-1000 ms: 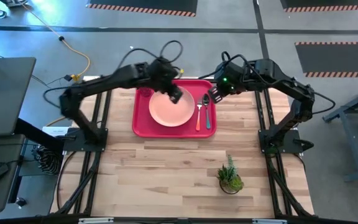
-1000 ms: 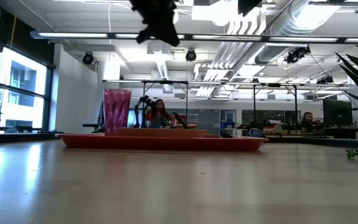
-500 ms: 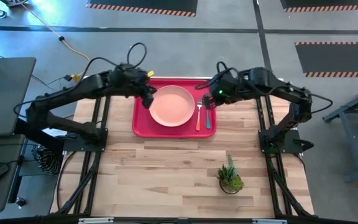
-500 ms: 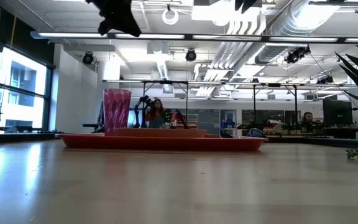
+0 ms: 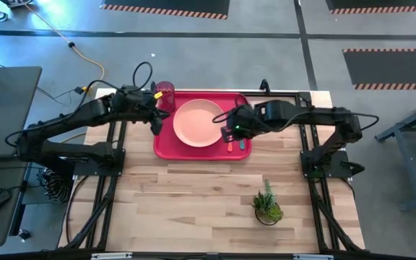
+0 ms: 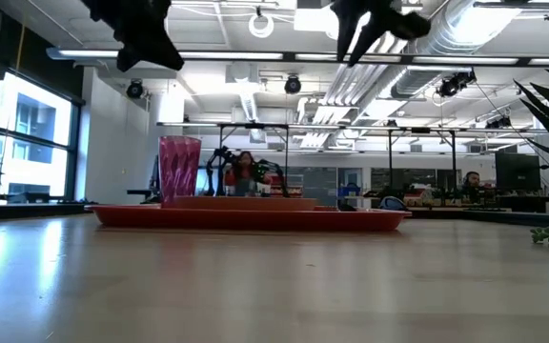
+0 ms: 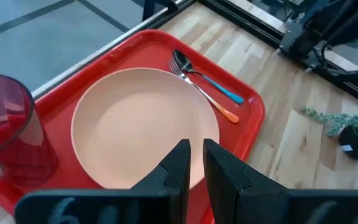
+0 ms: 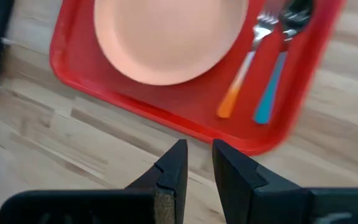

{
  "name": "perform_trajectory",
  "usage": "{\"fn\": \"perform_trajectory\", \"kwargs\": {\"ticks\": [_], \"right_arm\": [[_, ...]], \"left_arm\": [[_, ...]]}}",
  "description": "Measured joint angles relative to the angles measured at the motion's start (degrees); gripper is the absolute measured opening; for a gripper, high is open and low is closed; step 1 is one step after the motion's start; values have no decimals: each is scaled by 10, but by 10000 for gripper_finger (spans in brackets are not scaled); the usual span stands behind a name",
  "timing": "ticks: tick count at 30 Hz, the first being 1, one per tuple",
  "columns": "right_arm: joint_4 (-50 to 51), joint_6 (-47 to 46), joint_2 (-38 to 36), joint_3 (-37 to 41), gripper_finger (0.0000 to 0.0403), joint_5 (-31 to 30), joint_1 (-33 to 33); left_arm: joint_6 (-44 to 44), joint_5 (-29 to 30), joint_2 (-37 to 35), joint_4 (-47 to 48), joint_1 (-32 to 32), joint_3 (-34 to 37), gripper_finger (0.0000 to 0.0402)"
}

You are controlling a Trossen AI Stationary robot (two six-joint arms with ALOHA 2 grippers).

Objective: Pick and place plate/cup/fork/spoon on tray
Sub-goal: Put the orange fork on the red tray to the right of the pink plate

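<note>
The tray (image 5: pixel 203 146) sits at the far middle of the counter (image 5: pixel 193 195). On it: the plate (image 5: pixel 197 123) at centre, the cup (image 5: pixel 165 93) upright in the far left corner, the fork (image 7: pixel 207 98) and the spoon (image 7: pixel 204 78) lying side by side along the right edge, fork nearer the plate.

My left end effector (image 5: pixel 155 123) hangs above the tray's left rim, just beside the plate and nearer me than the cup. It holds nothing; its fingers (image 7: pixel 174 169) stand nearly together with a thin gap (wrist view looks past them onto the plate's near edge).

My right end effector (image 5: pixel 230 131) hangs over the right part of the tray, above the handle ends of fork and spoon. It is also empty, with a narrow slit between its fingers (image 8: pixel 174 167). In the low view both are raised well clear of the tray.

A small potted plant (image 5: pixel 267 204) stands near the counter's front right, well apart from the tray.
</note>
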State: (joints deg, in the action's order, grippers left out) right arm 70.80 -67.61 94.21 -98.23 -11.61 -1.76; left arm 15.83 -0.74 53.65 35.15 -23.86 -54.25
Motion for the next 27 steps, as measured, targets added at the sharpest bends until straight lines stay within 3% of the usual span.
{"fn": "perform_trajectory", "kwargs": {"ticks": [27], "right_arm": [[-436,-45,0,329,67,24,-71]], "left_arm": [[-10,-3,-12,0,-1,18,35]]}}
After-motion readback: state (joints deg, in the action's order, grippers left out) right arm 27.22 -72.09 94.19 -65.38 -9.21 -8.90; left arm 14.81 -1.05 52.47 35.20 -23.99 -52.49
